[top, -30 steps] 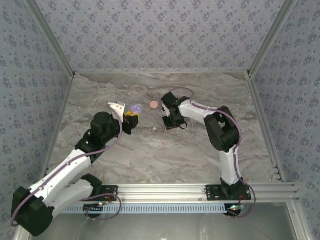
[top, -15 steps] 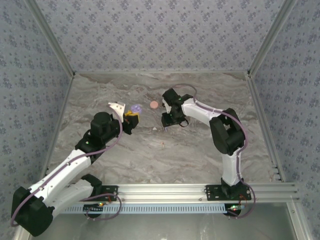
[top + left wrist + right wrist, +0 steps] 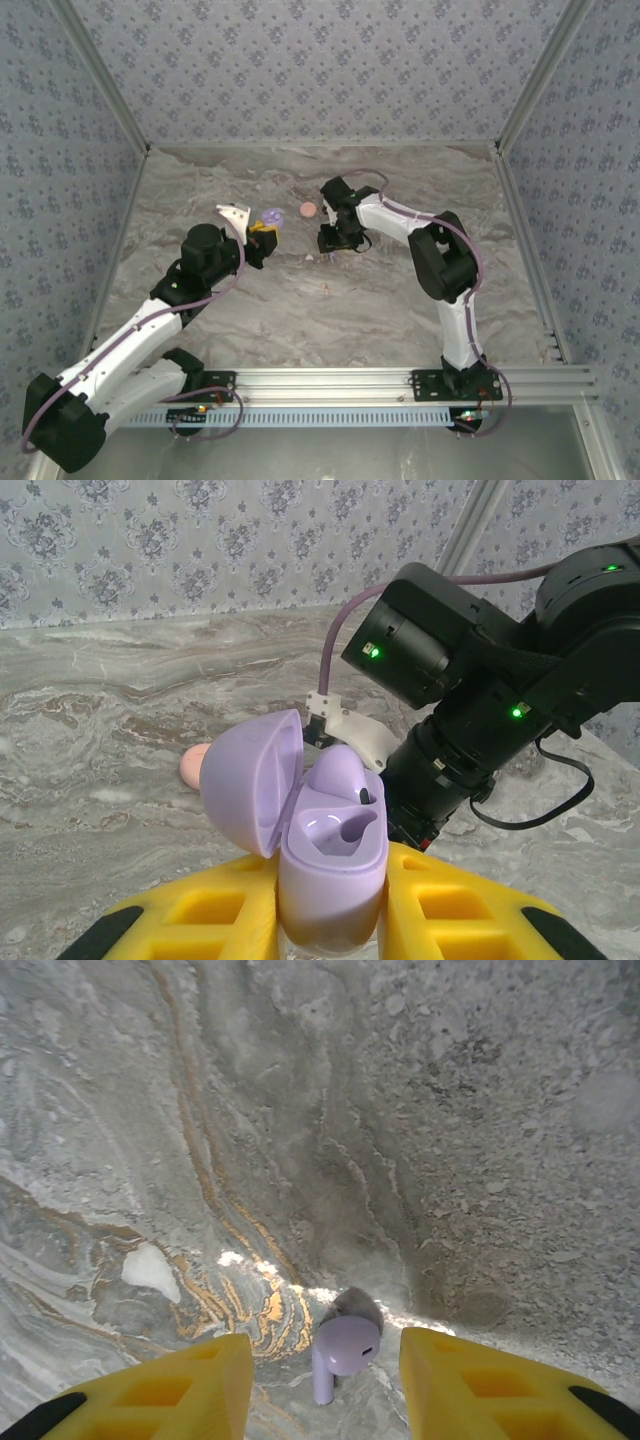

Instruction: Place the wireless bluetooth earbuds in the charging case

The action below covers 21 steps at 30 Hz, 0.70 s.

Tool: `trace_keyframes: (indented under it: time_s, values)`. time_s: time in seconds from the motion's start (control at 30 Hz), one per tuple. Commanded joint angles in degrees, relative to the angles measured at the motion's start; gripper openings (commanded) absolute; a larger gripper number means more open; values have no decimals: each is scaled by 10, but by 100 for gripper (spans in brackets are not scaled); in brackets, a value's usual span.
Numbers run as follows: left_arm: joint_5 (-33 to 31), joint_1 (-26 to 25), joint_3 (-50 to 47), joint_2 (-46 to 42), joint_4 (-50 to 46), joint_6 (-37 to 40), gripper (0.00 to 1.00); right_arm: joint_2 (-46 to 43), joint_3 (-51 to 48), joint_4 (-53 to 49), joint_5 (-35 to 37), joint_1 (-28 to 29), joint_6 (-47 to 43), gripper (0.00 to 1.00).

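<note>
charging case (image 3: pixel 332 880): base cut off | pink disc (image 3: pixel 190 767): partly hidden behind it

My right tool (image 3: pixel 322 1360) has its fingers (image 3: pixel 190 1385) apart. The earbud (image 3: pixel 345 1345) lies between them, with bare table (image 3: pixel 450 1110) on either side and ahead. The case (image 3: pixel 330 870) in my left tool (image 3: pixel 330 915) gapes upward. Its lid (image 3: pixel 250 780) blocks the left, and my right arm (image 3: pixel 470 710) crowds just behind on the right. A pink disc (image 3: pixel 192 766) lies beyond the lid. Elsewhere the table runs free to the walls (image 3: pixel 300 70).
</note>
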Motion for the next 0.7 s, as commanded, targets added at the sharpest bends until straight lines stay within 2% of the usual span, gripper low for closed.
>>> trace_keyframes:
  time_s: [0.0,0.67]
  values:
    - [7,0,17,-1,27,2,26,13,22,-30,1,-3,16,45]
    - [7,1,16,0,28,3,26,40,39,-45,1,2,14,42]
